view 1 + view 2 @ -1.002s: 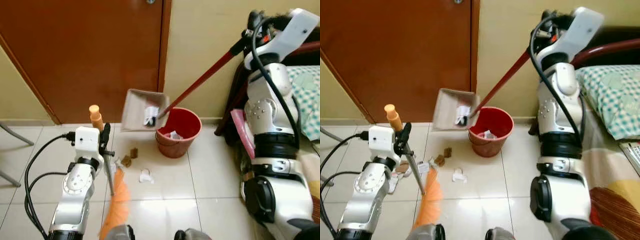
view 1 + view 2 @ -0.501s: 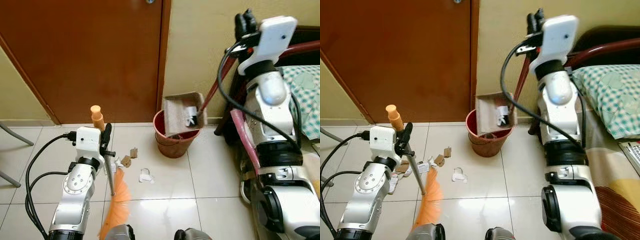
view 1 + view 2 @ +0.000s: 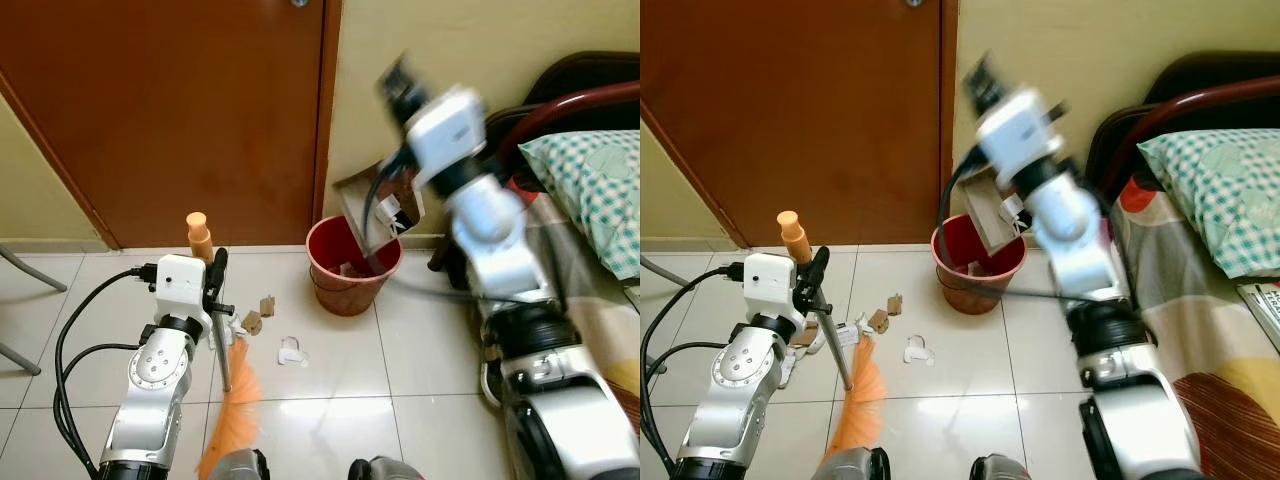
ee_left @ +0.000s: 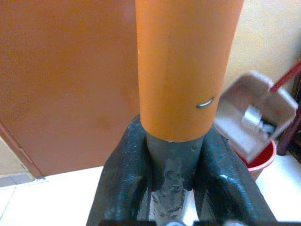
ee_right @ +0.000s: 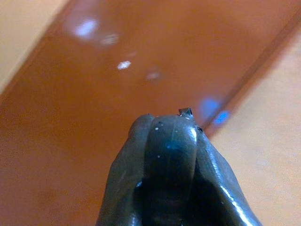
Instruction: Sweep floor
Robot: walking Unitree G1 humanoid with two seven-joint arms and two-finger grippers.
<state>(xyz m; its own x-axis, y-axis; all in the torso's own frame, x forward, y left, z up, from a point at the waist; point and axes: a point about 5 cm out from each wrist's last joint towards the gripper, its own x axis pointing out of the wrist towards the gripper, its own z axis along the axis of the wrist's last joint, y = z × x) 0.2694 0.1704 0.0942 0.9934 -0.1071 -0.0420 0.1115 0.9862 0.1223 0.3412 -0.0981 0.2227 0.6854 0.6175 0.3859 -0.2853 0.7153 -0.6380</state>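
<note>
While the left gripper (image 4: 171, 155) clamps its 2 black fingers (image 4: 124, 174) tight around the grey shaft of the broom (image 3: 228, 420), the orange cap of that handle stands up above the wrist and the orange bristles rest on the tiled floor (image 3: 400, 350) by the robot's feet. Just beyond the bristles lie scraps of litter (image 3: 262, 315): brown bits and a crumpled white piece, spread between the broom and the red bucket (image 3: 352, 265).

Raised high and blurred, the right gripper (image 5: 171, 155) has its fingers pressed together around a dark rod in the wrist view, the red handle of the dustpan (image 3: 385, 205). That beige pan hangs tilted above the far rim of the bucket, with white and dark rubbish in it. More white scraps lie inside the bucket.

Behind the bucket stand a brown wooden door (image 3: 180, 110) and a yellow wall (image 3: 440, 50). At the robot's right is a bed with a dark curved frame (image 3: 570, 85) and a green checked pillow (image 3: 595, 185). A grey metal leg (image 3: 25, 270) shows at the far left.
</note>
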